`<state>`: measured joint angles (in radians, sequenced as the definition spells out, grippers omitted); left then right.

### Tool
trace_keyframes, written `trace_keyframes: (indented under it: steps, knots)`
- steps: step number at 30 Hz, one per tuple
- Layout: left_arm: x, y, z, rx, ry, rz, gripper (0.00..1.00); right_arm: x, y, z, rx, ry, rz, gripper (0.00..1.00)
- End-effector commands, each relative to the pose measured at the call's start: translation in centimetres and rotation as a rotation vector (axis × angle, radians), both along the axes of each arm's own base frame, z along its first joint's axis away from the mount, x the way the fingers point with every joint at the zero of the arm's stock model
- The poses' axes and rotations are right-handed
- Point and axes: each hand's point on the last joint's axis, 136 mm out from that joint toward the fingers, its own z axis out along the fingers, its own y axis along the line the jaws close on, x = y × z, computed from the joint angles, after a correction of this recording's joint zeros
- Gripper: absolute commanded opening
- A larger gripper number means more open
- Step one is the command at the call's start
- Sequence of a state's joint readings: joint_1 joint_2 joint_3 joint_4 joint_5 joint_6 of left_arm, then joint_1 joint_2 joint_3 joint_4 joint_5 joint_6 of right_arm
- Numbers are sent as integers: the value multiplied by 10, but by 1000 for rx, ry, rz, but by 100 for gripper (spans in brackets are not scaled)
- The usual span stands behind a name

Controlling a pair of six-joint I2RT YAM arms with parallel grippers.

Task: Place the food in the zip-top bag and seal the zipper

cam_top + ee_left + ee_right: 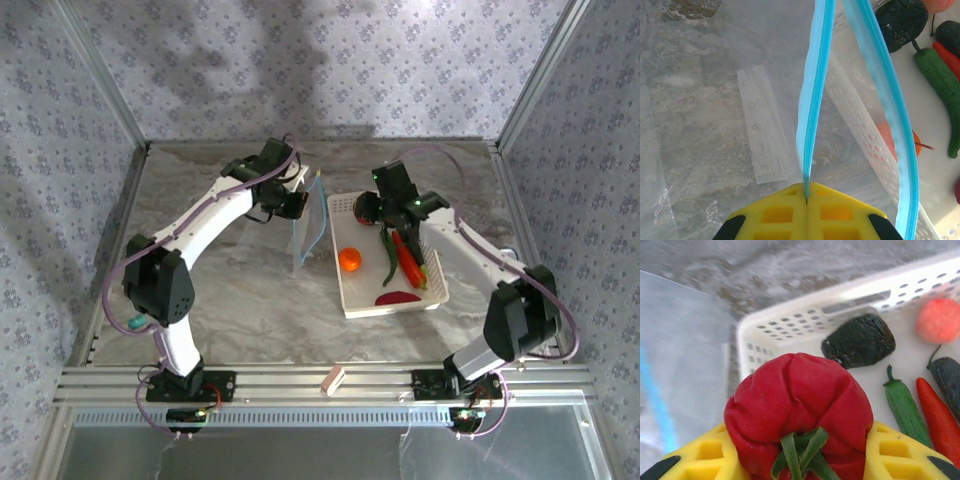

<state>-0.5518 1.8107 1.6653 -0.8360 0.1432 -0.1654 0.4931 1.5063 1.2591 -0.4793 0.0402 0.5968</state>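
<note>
On the marbled table (250, 300) I see my left gripper (806, 199) pinched shut on the upright zip-top bag's (310, 225) zipper (812, 100). My right gripper (797, 455) clamps the red tomato (795, 395) over the white basket's (790, 322) corner.

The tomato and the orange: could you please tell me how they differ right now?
Colour: the tomato is deep red with a green stem; the orange is plain orange. Shape: the tomato is lobed, the orange a plain ball. State: the tomato sits gripped in the right tool; the orange lies free in the white basket. Both are roundish toy produce, neither inside the zip-top bag.
</note>
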Motion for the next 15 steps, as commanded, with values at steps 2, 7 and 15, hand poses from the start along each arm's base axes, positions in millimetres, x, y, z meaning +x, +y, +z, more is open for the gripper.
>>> trace_keyframes:
  steps: [2,7,15]
  knots:
    - [6,-15,12,-35,-15,-21,0,-13,33,36,134,-81,150,33]
    - [6,-21,15,-45,-14,-29,0,-26,75,53,292,-100,309,34]
    - [5,-23,26,-71,-25,-28,0,-33,105,33,346,-44,378,33]
